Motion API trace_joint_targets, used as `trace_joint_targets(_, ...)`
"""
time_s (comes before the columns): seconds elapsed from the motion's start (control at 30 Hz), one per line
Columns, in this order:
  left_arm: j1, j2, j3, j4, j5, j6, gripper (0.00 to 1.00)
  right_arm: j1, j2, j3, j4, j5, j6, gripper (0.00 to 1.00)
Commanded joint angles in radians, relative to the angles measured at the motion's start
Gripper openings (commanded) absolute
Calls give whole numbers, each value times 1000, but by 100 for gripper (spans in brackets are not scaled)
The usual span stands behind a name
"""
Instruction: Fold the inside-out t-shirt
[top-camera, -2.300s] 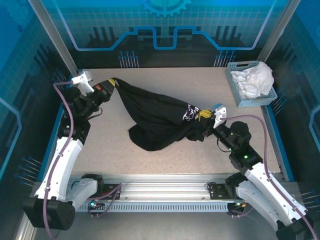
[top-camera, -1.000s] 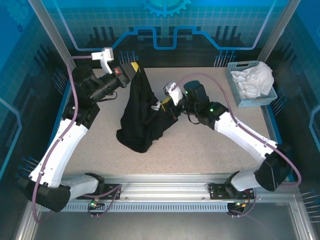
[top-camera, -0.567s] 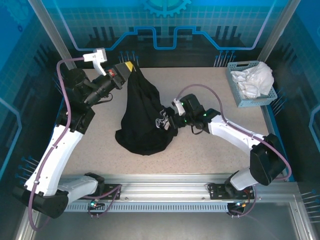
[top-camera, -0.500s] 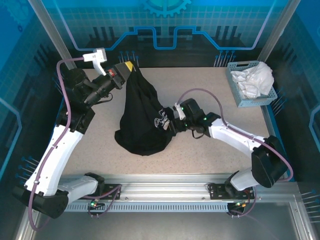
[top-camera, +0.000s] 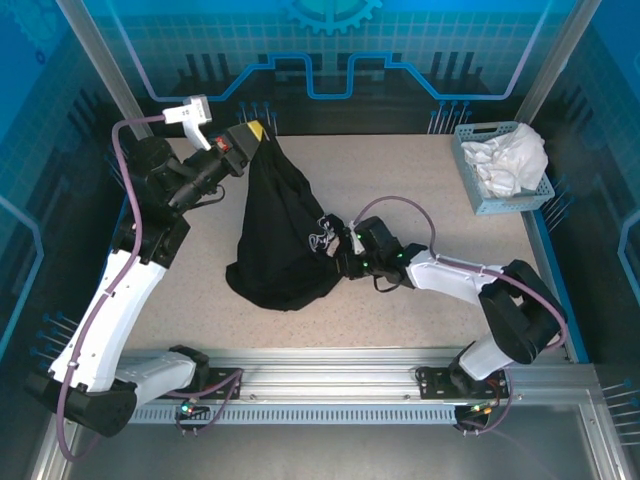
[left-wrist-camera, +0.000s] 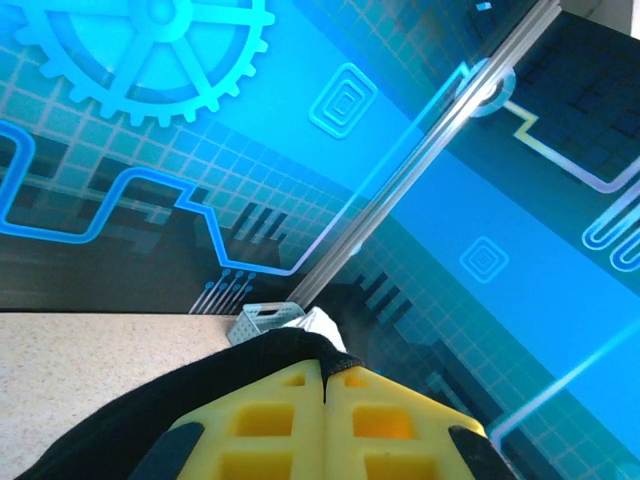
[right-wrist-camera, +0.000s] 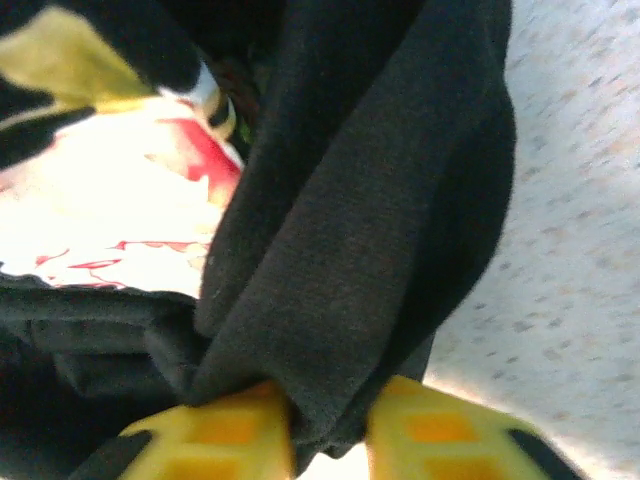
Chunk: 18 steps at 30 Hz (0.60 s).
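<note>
The inside-out t-shirt (top-camera: 280, 240) is black and hangs in a bunch from my raised left gripper (top-camera: 258, 134) down onto the table. A small white graphic (top-camera: 322, 235) shows on its right side. In the left wrist view my left gripper (left-wrist-camera: 327, 375) is shut, its yellow fingers (left-wrist-camera: 250, 420) pinching a black edge of the t-shirt (left-wrist-camera: 140, 425). My right gripper (top-camera: 336, 256) sits low at the bunch's right side. Seen from the right wrist, my right gripper (right-wrist-camera: 330, 440) is closing on a thick fold of the t-shirt (right-wrist-camera: 360, 230), beside the red-and-white graphic (right-wrist-camera: 110, 200).
A pale blue basket (top-camera: 470, 175) holding a white cloth garment (top-camera: 510, 155) stands at the back right corner. A metal rail (top-camera: 330, 385) runs along the near edge. Speckled tabletop (top-camera: 450, 210) lies bare right of the shirt.
The left arm lifted its end of the shirt up and back. The right gripper released, dropped low toward the near side, and is closing on a lower fold beside the graphic.
</note>
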Motion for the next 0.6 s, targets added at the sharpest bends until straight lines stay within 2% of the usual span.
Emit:
trace_joint_targets(0.0, 39, -28, 46, 20, -71, -10, 0, -115, -157, 30, -19, 42, -54, 2)
trace_joint_targets(0.17, 173, -60, 68, 51, -60, -124, 0, -296, -407, 123, -92, 4, -175, 0)
trace_joint_targets(0.27, 224, -90, 73, 30, -92, -130, 0, -395, -493, 207, -152, -39, -245, 0)
trace_joint_targets(0.4, 239, -130, 0, -1, -153, -118, 0, -530, -500, 297, -225, -218, -283, 0)
trace_joint_targets(0.57, 240, -151, -234, -52, -172, -102, 0, -564, -425, 355, -307, -476, -368, 0)
